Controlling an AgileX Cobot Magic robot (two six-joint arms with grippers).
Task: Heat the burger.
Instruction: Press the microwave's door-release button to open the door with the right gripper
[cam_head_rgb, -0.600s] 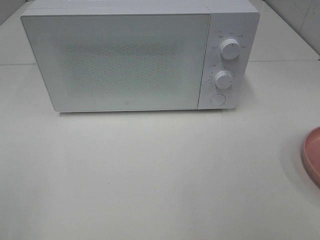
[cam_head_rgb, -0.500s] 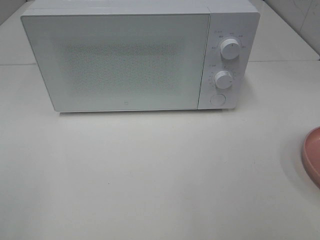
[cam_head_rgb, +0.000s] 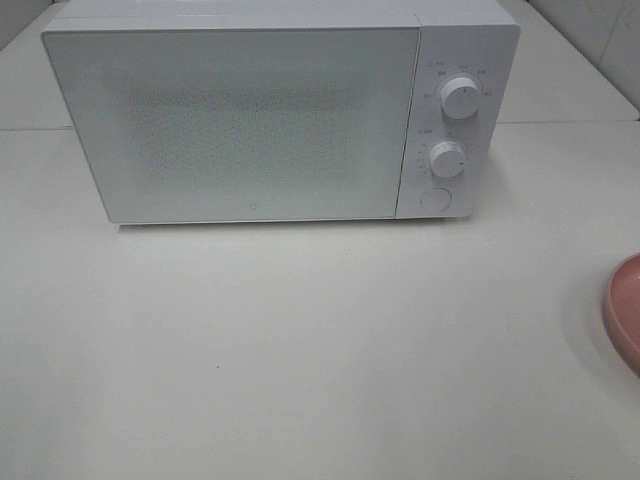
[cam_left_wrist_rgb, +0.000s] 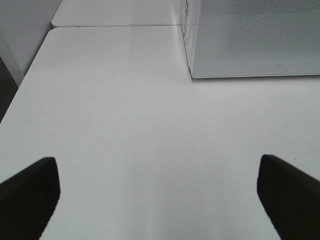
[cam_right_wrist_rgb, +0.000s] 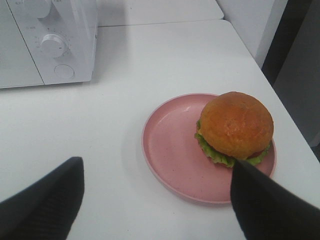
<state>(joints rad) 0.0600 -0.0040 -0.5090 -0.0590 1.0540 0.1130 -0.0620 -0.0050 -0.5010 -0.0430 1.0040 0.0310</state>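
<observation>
In the right wrist view the burger, with its golden-brown bun and green lettuce rim, sits on the far-right part of a round pink plate. My right gripper hangs open just short of the plate. One fingertip overlaps the burger's near edge in the picture, and nothing is between the fingers. The white microwave stands at the back of the table with its door shut. My left gripper is open over bare tabletop, near the microwave's front-left corner. In the high view neither gripper shows, and only the plate's rim is visible.
On the right side of the microwave are two round knobs and a round button. The white table's right edge runs close beside the plate. A seam between table tops runs behind the left gripper's area.
</observation>
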